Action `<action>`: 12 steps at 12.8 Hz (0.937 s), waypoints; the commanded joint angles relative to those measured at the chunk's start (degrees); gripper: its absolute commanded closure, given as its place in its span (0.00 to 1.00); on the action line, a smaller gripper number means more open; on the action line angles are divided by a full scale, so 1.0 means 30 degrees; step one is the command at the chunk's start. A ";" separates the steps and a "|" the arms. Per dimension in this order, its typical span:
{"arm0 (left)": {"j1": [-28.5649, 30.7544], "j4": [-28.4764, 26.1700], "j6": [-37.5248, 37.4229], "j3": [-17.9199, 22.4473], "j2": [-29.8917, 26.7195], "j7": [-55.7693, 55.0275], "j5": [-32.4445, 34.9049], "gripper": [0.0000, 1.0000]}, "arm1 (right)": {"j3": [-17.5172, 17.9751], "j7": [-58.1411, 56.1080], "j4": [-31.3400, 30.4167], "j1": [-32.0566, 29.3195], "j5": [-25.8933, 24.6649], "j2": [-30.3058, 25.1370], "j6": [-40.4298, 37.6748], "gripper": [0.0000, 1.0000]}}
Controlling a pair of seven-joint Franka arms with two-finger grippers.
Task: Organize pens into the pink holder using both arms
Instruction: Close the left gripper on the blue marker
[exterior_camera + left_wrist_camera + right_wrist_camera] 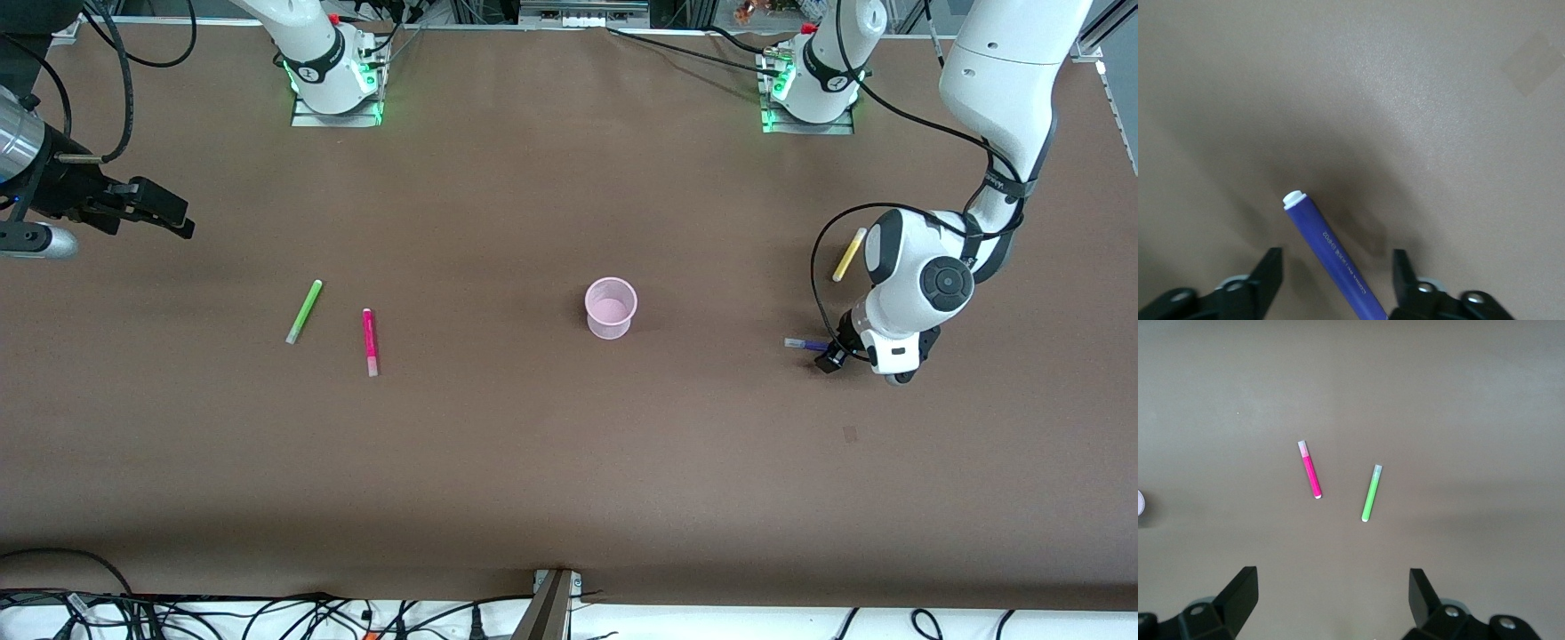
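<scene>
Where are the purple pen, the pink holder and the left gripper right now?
purple pen [1331, 257]: left wrist view, mid-barrel.
pink holder [611, 322]: front view, outer wall.
left gripper [1337, 275]: left wrist view, midway between its open fingertips.

Pink holder: translucent pale-pink plastic cup [611, 308] upright mid-table, bare brown tabletop [569, 462] on every side.
Left gripper [1337, 279]: fingers spread, dark purple pen [1331, 260] lying between them.
Right gripper [1331, 600]: spread, raised over table end.

robotics lab | bolted arm bases [336, 84] | loose cables [267, 613] | brown table [569, 462]
</scene>
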 commanded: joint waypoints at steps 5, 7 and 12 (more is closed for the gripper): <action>-0.0071 -0.0034 0.0246 0.0038 0.0010 -0.0335 0.0117 0.76 | 0.0023 -0.0074 0.0291 -0.0127 0.0366 0.0063 0.0126 0.00; -0.0071 0.0054 0.0246 0.0038 0.0010 -0.0365 0.0117 1.00 | 0.0023 -0.0074 0.0291 -0.0156 0.0366 0.0063 0.0126 0.00; -0.0420 0.1515 -0.0977 -0.0486 -0.1010 -0.0775 0.0205 1.00 | 0.0023 -0.0074 0.0291 -0.0185 0.0366 0.0122 0.0097 0.00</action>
